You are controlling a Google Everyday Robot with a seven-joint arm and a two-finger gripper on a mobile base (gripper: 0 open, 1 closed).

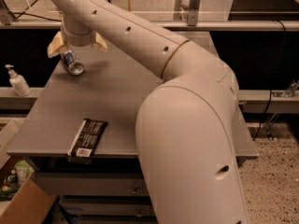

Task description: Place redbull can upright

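The redbull can [72, 62] lies tilted on its side at the far left of the grey table [117, 97], its silver end facing the camera. My gripper [76, 50] hangs right over it, pointing down. Its cream fingers [53, 46] are spread wide, one on each side of the can's upper end, so the gripper is open. I cannot tell whether a finger touches the can. My large white arm fills the middle and right of the view and hides much of the table.
A black snack packet [87, 138] lies near the table's front left edge. A white pump bottle [18, 82] stands on a lower ledge to the left. A cardboard box [23, 204] sits on the floor at the bottom left.
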